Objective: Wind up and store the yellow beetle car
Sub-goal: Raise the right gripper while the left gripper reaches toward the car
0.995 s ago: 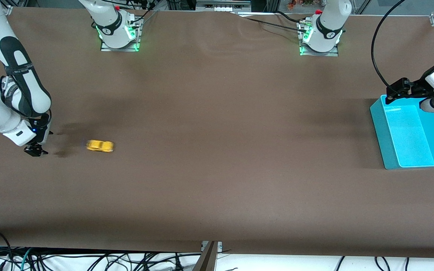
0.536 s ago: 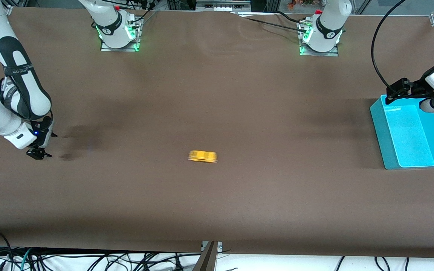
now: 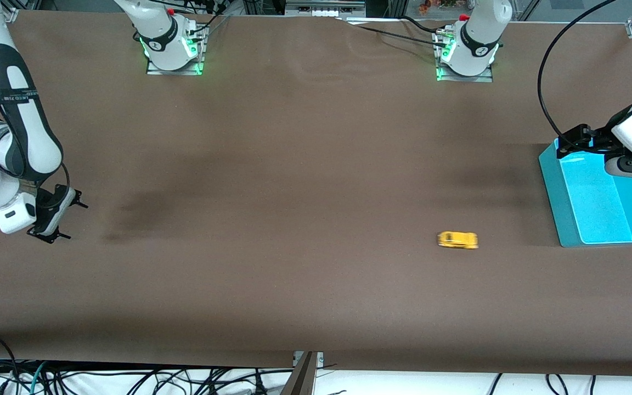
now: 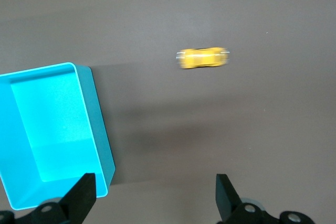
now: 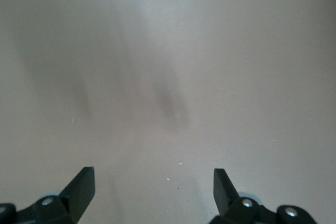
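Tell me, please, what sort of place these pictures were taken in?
Probably a robotics lab bench: four arms around a table under a brown cover, loose cables along its front edge, and only a yellow beetle car and a turquoise bin as props.

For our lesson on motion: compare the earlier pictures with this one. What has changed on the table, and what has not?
The car has rolled across the table from beside the right hand toward the left arm's end, and is now close to the bin. The right hand, open, has drawn slightly away. The left hand, open, has shifted slightly over the bin, which has not moved.
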`<state>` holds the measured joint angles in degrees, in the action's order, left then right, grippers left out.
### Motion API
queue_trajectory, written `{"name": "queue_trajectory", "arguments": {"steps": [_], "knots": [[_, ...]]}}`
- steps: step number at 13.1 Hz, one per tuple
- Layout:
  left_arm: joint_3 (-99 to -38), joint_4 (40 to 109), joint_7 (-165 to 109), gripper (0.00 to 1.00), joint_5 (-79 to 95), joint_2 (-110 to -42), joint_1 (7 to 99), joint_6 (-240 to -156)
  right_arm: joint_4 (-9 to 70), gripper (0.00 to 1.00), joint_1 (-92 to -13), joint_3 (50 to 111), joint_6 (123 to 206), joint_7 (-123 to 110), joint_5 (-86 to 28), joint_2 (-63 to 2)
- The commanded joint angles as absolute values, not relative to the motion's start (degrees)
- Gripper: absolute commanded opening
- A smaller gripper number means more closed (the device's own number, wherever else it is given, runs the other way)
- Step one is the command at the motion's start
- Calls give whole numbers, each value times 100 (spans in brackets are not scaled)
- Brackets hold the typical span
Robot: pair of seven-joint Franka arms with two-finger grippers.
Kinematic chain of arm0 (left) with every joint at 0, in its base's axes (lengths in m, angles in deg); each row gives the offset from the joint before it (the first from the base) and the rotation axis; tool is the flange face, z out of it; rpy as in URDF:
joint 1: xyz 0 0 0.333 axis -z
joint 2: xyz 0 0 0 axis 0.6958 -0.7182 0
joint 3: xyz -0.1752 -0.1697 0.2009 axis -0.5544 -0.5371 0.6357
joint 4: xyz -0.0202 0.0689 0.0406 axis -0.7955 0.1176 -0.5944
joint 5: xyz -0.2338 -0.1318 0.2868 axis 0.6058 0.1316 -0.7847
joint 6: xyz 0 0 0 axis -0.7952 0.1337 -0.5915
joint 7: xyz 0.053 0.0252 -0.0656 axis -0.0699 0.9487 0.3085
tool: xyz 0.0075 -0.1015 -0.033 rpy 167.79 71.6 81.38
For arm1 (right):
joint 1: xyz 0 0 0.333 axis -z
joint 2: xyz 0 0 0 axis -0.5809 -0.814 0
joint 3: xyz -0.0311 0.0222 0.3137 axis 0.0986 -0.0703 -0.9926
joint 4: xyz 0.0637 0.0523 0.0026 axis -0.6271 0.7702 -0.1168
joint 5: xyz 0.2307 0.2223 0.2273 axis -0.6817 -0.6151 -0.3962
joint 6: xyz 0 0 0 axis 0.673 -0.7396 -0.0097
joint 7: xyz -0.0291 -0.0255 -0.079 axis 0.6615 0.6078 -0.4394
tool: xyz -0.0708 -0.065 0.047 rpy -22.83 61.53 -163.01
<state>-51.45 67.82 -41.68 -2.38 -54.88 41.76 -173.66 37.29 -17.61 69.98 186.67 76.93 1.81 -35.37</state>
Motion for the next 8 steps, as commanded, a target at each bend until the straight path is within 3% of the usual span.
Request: {"name": "queue_trajectory", "arguments": {"steps": [1,6,8], "knots": [[-5167,6593,-4216,100,-269,-5571,4120,-17240,3741,100,-1986,6994,18345,6569,141,-3289],[-5167,6593,-4365,100,-261,-5580,4075,-17240,3732,100,-2469,7003,18090,4776,212,-3139],[-5167,6593,-4374,100,-261,-5572,4067,-17240,3487,100,-2768,7003,17591,3661,229,-3086]]}}
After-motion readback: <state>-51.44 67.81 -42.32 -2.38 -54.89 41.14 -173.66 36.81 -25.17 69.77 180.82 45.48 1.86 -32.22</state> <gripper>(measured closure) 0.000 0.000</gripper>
